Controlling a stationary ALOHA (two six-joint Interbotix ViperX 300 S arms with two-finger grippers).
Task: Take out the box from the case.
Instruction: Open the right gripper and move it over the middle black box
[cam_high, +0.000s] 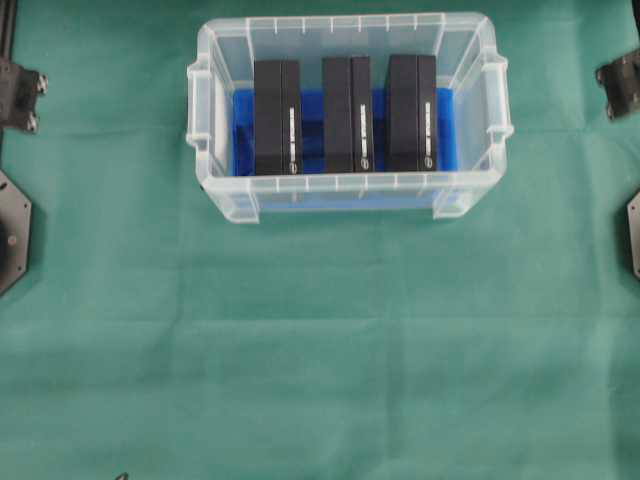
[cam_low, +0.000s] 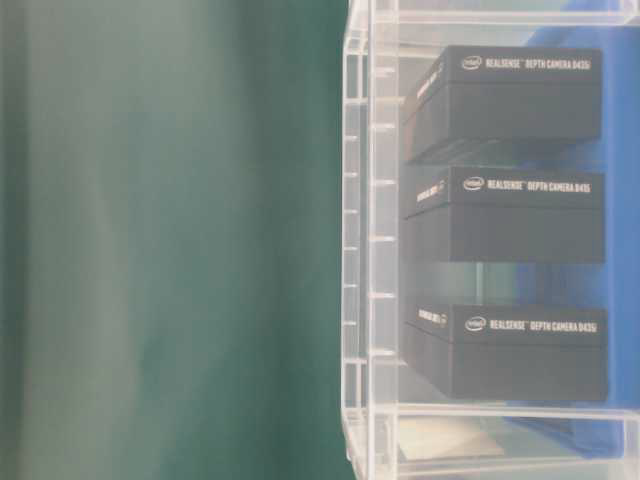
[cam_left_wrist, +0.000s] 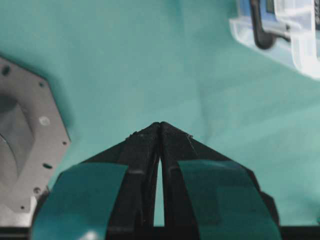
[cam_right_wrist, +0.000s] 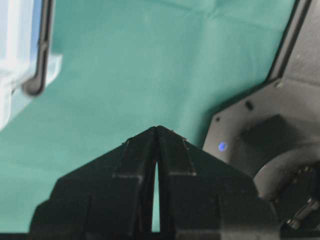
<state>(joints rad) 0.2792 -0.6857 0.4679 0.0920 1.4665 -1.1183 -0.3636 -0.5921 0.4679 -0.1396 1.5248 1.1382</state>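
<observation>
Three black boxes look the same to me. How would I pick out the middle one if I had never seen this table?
Find the clear plastic case on the green cloth, near the top of the overhead view. Inside, on its blue lining, three black boxes stand in a row. The middle box has a matching box on each side; the left box and the right box each sit next to an end wall.

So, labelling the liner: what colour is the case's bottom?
Blue, lining the case bottom; clearest in the overhead view.
</observation>
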